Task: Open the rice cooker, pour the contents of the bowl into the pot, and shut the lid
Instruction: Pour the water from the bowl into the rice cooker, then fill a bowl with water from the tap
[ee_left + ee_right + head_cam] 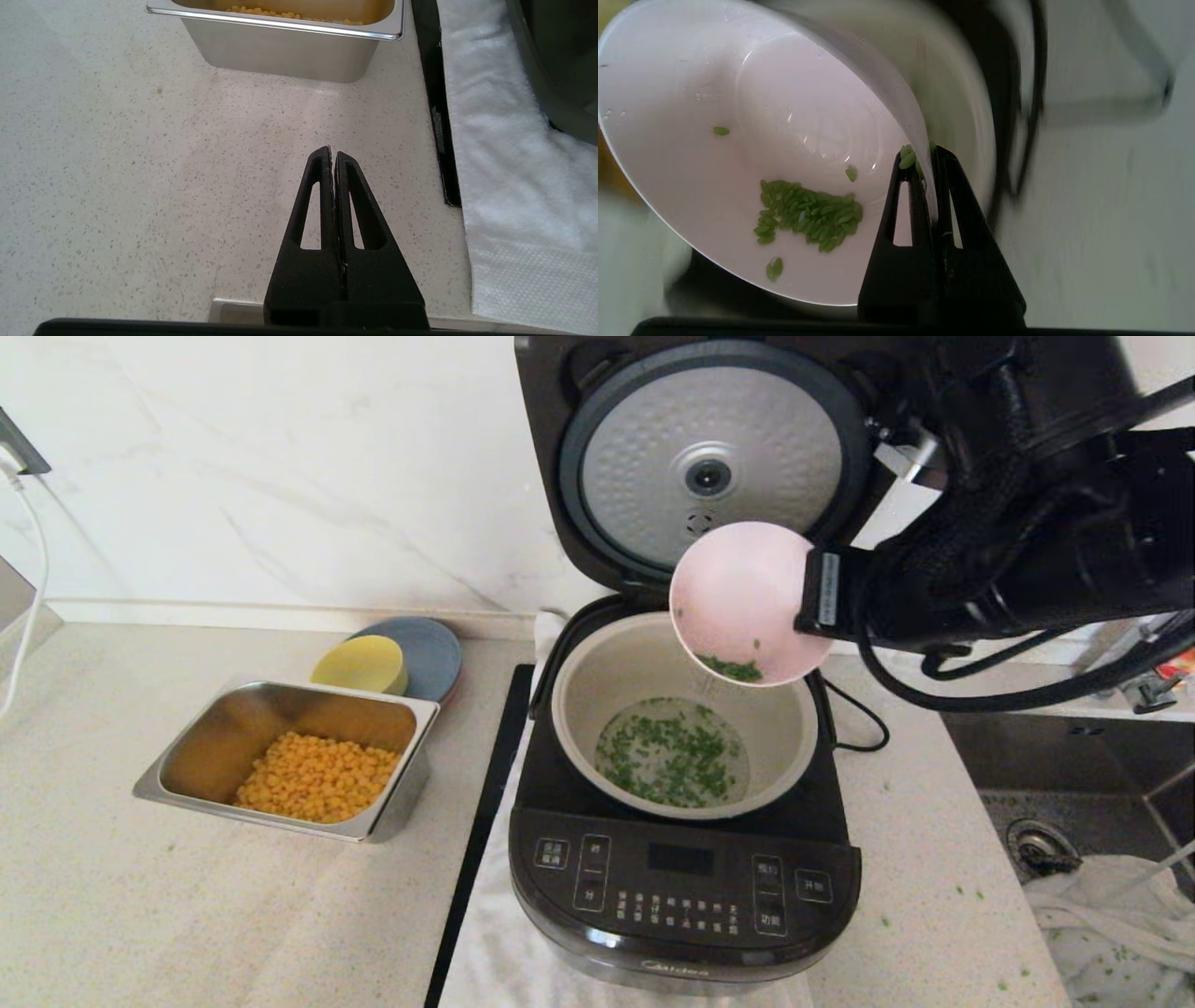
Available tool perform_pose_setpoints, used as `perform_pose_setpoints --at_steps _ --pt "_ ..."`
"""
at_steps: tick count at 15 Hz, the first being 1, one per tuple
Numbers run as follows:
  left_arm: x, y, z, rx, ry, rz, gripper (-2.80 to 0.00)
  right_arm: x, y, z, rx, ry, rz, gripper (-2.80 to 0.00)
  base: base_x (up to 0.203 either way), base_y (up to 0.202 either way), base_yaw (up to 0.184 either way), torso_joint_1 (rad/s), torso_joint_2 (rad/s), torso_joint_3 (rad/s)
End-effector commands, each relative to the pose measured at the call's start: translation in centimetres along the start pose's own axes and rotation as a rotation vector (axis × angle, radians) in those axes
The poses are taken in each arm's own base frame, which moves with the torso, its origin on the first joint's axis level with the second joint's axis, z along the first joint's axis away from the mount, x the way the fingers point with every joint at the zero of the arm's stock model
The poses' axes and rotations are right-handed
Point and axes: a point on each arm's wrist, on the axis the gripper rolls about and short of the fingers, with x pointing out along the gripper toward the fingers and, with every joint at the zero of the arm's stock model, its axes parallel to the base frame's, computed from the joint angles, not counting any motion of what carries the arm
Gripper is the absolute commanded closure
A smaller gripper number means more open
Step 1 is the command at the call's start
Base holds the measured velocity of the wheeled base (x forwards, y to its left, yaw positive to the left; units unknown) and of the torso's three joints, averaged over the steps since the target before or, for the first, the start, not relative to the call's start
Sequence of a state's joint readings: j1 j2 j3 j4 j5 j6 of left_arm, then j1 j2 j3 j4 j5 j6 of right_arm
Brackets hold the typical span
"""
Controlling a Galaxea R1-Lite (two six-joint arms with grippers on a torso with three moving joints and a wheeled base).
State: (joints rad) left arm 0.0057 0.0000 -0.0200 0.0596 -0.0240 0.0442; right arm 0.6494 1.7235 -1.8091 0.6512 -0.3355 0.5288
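Note:
The black rice cooker [681, 887] stands open, its lid [709, 457] upright with the dimpled silver plate facing me. The grey-beige pot [597, 681] holds water and many green bits [667, 756]. My right gripper [810, 590] is shut on the rim of the pink-white bowl [738, 597], which hangs tipped steeply over the pot's far right side. A small clump of green bits [808, 217] clings near the bowl's [691, 163] lower rim, and a few stick by the right gripper [928, 156]. My left gripper [332, 154] is shut on nothing, parked low over the counter left of the cooker.
A steel tray [187, 775] of yellow corn sits left of the cooker, with a yellow bowl [359, 665] on a grey-blue plate [434, 653] behind it. White towel [504, 163] lies under the cooker. A sink [1074, 821] with a cloth is at the right. Green bits dot the counter.

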Motion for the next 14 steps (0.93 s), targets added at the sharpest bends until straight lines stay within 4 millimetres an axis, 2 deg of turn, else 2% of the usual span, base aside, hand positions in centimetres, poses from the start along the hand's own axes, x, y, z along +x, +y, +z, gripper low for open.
perform_pose_setpoints --at_steps 1,4,6,10,14 --pt "0.0 0.0 0.0 0.000 0.001 0.000 0.00 -2.6 -1.8 -0.2 -0.012 0.141 -0.013 0.00 0.000 0.000 0.000 0.000 0.00 0.000" --pt "0.0 0.0 0.0 0.000 0.000 0.000 0.00 -5.7 -3.4 -0.2 0.001 0.185 0.016 0.00 0.000 0.000 0.000 0.000 0.00 0.000" --pt "0.0 0.0 0.0 0.000 0.001 0.000 0.00 -7.2 -5.7 -0.5 0.024 0.236 -0.047 0.00 0.000 0.000 0.000 0.000 0.00 0.000" --pt "0.0 0.0 0.0 0.000 0.002 0.000 0.00 -7.7 -11.3 -0.8 0.174 0.281 -0.210 0.00 0.000 0.000 0.000 0.000 0.00 0.000" --pt "0.0 0.0 0.0 0.000 0.000 0.000 0.00 -7.4 -18.6 -0.9 0.408 0.302 -0.380 0.00 0.000 0.000 0.000 0.000 0.00 0.000"
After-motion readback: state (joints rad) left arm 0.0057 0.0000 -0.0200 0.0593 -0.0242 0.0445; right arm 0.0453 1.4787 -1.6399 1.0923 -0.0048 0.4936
